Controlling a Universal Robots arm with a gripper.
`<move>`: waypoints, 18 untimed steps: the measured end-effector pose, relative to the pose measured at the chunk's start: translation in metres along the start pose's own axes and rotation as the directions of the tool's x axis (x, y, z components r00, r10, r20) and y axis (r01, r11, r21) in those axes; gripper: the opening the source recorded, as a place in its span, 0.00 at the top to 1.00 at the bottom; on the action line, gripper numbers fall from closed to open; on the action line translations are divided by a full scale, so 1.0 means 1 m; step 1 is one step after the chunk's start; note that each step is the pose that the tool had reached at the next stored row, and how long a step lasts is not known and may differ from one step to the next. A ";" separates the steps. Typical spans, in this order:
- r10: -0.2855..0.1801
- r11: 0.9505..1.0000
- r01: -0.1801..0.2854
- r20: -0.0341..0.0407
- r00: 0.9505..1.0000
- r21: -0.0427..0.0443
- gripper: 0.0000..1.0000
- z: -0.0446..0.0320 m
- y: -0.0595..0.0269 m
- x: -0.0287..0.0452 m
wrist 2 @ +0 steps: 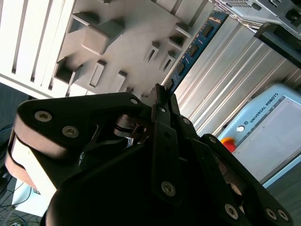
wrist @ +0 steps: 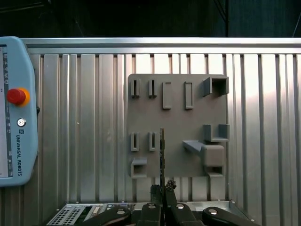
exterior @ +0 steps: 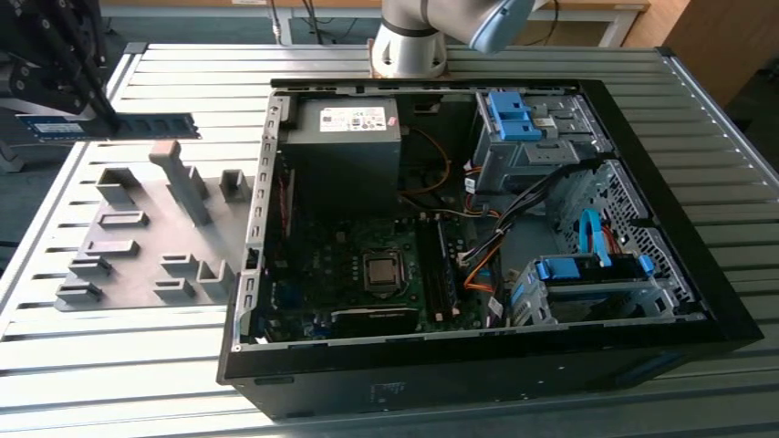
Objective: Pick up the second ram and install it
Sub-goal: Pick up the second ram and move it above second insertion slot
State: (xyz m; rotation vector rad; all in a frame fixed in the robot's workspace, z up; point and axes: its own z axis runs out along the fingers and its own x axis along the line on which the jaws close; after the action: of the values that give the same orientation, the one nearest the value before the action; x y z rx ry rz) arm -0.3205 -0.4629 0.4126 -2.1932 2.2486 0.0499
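In the exterior view, the second ram (exterior: 112, 126) hangs in the air, lying level on its long edge, held near its middle by the black tool (exterior: 86, 108) near the view's upper left. It floats above the grey holder plate (exterior: 134, 265) with its upright blocks, well apart from the open computer case (exterior: 487, 365) on the slatted bench (exterior: 681, 392). The arm's base (exterior: 408, 46) stands behind the case, so the arm is reaching out sideways over the plate.

In the second wrist view, the tool (wrist 2: 162, 96) has its fingers closed together on the thin board's middle; the ram (wrist 2: 195, 47) runs away from it, blue-green with dark chips.

In the first wrist view, the tool (wrist: 162, 190) points straight down at the plate (wrist: 178, 125), the ram (wrist: 162, 150) seen edge-on as a thin line.

The grip takes only the middle, so the board could pivot or slip in travel, then meet its slot (exterior: 441, 274) crooked. The case wall and loose cables (exterior: 512, 233) could also snag it.
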 end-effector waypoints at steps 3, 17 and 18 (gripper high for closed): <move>0.000 1.000 0.000 0.000 1.000 0.000 0.86 0.0003 -0.0024 0.0000; 0.000 1.000 0.000 0.000 1.000 0.000 0.86 0.0012 -0.0145 -0.0003; 0.000 1.000 0.000 0.000 1.000 0.000 0.86 0.0014 -0.0154 -0.0004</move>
State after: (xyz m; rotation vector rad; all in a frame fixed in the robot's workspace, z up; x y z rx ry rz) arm -0.3051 -0.4629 0.4109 -2.1929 2.2485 0.0499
